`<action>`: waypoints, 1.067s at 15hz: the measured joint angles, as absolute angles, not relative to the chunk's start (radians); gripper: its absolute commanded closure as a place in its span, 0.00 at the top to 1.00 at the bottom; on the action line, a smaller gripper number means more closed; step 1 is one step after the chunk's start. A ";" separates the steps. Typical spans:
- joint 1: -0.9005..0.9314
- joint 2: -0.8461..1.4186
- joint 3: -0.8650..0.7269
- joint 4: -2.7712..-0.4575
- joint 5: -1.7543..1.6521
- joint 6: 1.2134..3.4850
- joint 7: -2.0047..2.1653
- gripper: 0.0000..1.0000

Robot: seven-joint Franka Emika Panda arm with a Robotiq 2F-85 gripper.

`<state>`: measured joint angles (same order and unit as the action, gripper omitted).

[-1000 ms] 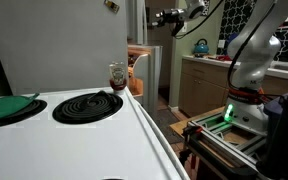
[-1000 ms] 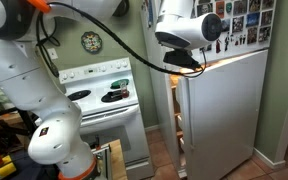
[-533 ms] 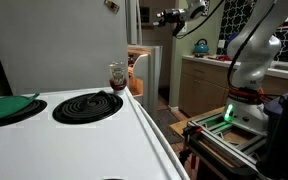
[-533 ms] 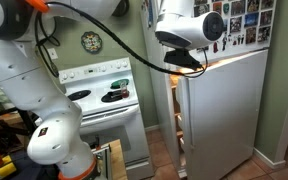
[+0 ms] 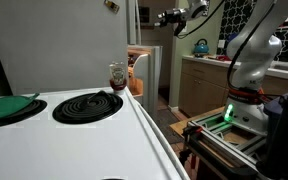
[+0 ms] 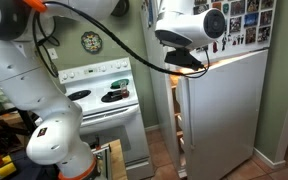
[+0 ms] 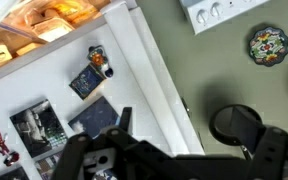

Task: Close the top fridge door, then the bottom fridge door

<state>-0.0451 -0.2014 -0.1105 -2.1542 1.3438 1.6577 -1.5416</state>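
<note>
The tall fridge stands to the right of the stove. Its top fridge door [image 6: 246, 22], covered in photos and magnets, also fills the left of the wrist view [image 7: 54, 120]; I cannot tell whether it is fully shut. The bottom fridge door [image 6: 224, 110] stands ajar, with orange light in the gap along its left and top edges. It also shows edge-on in an exterior view [image 5: 150, 70]. My gripper [image 6: 187, 62] hangs at the top door's free edge, above the orange gap. It shows high up in an exterior view [image 5: 166, 17]. In the wrist view my gripper [image 7: 199, 145] looks open and empty.
A white stove [image 6: 109, 95] with dark coil burners [image 5: 89, 104] stands next to the fridge. A small jar [image 5: 117, 75] sits at the stove's far edge. A wood counter with a kettle [image 5: 201, 46] is beyond. The robot base [image 5: 246, 80] stands on a frame.
</note>
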 measured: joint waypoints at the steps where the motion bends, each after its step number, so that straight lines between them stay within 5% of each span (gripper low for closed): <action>1: -0.056 -0.202 -0.111 -2.154 1.316 1.672 -1.537 1.00; 16: -0.095 -0.123 -0.096 -2.204 1.012 1.913 -1.345 1.00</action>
